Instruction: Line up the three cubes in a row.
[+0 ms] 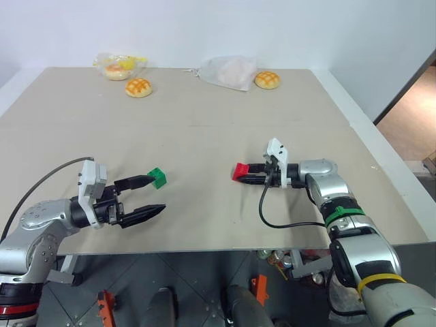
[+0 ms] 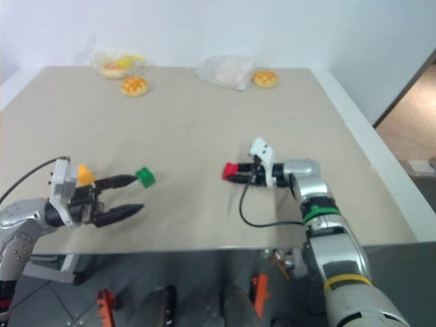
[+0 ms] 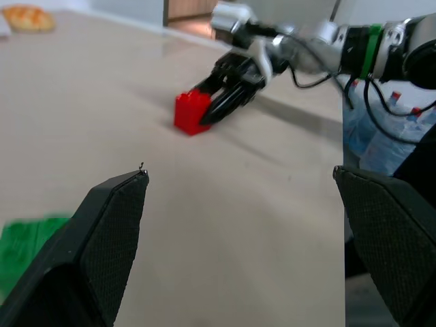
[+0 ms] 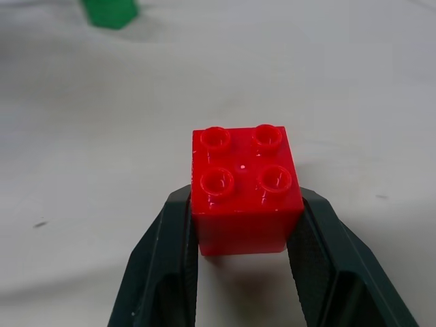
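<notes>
- The right gripper (image 1: pixel 240 174) points to the robot's left, low over the table (image 1: pixel 204 116).
- Its two black fingers (image 4: pixel 167 252) press on both sides of the red cube (image 4: pixel 244 194). It is pinching that cube.
- The red cube sits at the very tips of the right gripper's fingers, with its four round bumps facing up. It looks to be sitting on the table.
- The left gripper (image 1: pixel 153 196) has its fingers spread wide. Nothing is between them.
- The green cube (image 1: pixel 158 178) lies on the table, just past the tip of the left gripper's far finger (image 1: pixel 136 182). It is not touching that tip, which is well above it.
- The green cube is well apart from the right gripper, out in front of its tips, on the robot's left side.
- The yellow-orange cube (image 2: pixel 84 173) shows up close behind the left gripper, near its white wrist part (image 2: pixel 63 184). Part of it is hidden.
- The red cube is well ahead of the left gripper, out past its open fingers.
- Far from both grippers, at the back of the table, lie two round buns (image 1: pixel 138 87) and (image 1: pixel 267 80).
- A clear bag (image 1: pixel 228 71) lies next to the bun on the right.
- Another bag with yellow things in it (image 1: pixel 120 66) lies behind the bun on the left.
- A black cable (image 1: pixel 276 218) hangs from the right gripper's wrist and loops on the table.
</notes>
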